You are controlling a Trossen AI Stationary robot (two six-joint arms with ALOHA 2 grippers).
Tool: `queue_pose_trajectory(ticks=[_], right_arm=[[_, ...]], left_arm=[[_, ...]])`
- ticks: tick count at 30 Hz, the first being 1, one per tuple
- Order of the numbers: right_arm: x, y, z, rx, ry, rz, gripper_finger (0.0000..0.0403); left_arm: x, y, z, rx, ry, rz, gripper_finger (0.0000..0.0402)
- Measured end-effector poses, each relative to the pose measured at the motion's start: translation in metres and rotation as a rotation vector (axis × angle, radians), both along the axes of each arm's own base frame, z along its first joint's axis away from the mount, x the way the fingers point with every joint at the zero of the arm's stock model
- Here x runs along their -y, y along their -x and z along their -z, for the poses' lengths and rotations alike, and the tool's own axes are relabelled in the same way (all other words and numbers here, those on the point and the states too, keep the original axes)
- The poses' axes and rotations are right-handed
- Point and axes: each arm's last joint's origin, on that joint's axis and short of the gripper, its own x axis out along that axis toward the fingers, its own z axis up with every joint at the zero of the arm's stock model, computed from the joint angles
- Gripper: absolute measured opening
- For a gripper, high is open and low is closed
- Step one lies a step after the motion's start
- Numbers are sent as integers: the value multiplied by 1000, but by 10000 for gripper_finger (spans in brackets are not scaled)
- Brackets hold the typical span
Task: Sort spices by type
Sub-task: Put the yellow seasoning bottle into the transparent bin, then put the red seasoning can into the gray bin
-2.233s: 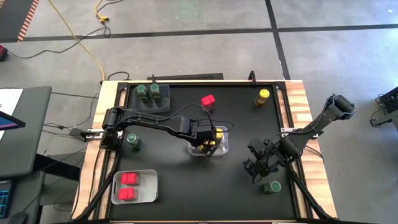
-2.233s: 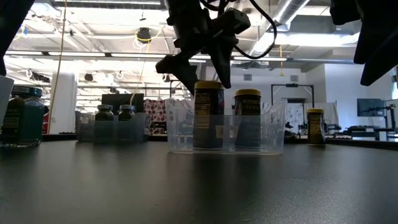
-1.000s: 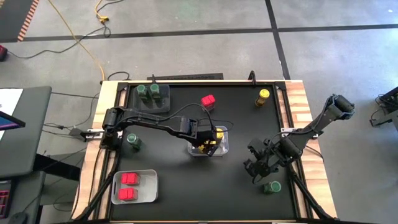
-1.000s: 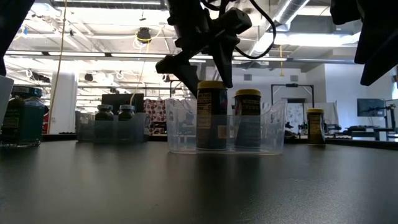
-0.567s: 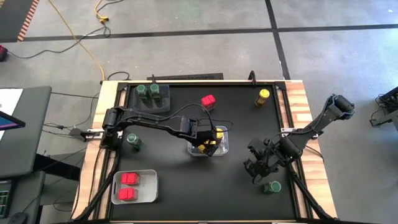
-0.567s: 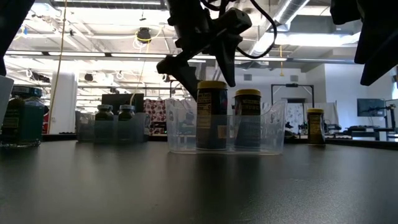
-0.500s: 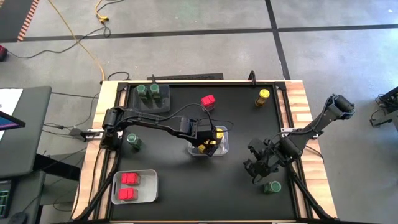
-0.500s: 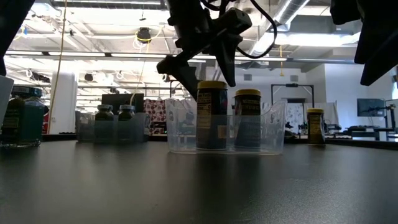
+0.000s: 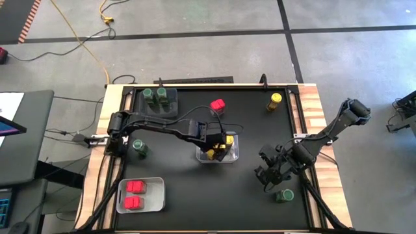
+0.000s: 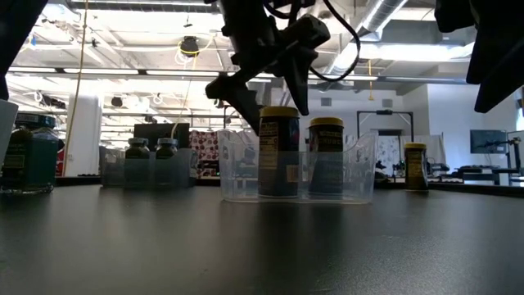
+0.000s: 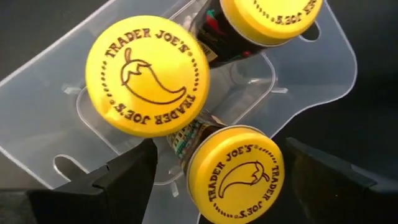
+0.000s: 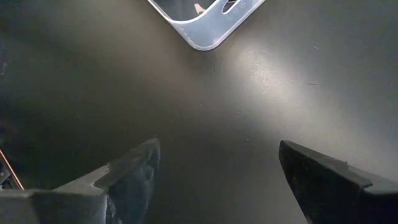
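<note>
1. High view: my left gripper (image 9: 218,148) hangs over the clear bin (image 9: 233,155) near the middle of the table, its fingers apart and holding nothing. The yellow-lidded jars (image 9: 225,139) stand in that bin because it collects that kind. The green-lidded pair (image 9: 156,95) sits in the grey bin (image 9: 158,109) at the far left corner, and red-topped jars (image 9: 134,194) fill the white tray (image 9: 156,196) at the near left. Strays stand on the table on their own: a red jar (image 9: 218,105), a yellow jar (image 9: 275,100), a green jar (image 9: 139,146) by my left arm's base, and a green jar (image 9: 283,195) just beside my right gripper (image 9: 268,177), which waits there with fingers spread and empty.

2. Low view: two yellow-lidded jars, the nearer one (image 10: 278,152), stand upright in the clear bin, long axes vertical, lids up. My left fingers (image 10: 296,86) hang just above that lid, apart and clear of it.

3. Left wrist view: looking down the jars' axes, I see three yellow lids (image 11: 148,74) face-on, close together in the bin; my fingers (image 11: 130,174) flank the nearest lid (image 11: 236,173) without touching.

4. Right wrist view: between my spread fingers (image 12: 134,168) lies only bare black table (image 12: 217,124), with a corner of the clear bin (image 12: 205,34) beyond.
</note>
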Motion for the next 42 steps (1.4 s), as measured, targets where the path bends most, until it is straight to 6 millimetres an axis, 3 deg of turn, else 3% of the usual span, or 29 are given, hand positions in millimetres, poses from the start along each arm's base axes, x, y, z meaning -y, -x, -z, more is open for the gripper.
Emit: queue_pose_trajectory(ticks=[5,24,34,42], right_arm=[[0,0,0,0,0,0,356],[0,0,0,-3,9,-13,356],[0,0,0,-4,10,-15,356],[0,0,0,-3,8,-10,356]], left_arm=[[-1,5,-3,-30,1,-4,328],[-6,27,-55,126,-64,-41,328],[-7,24,-54,142,-75,-24,328],[-25,21,-62,172,-102,-30,328]])
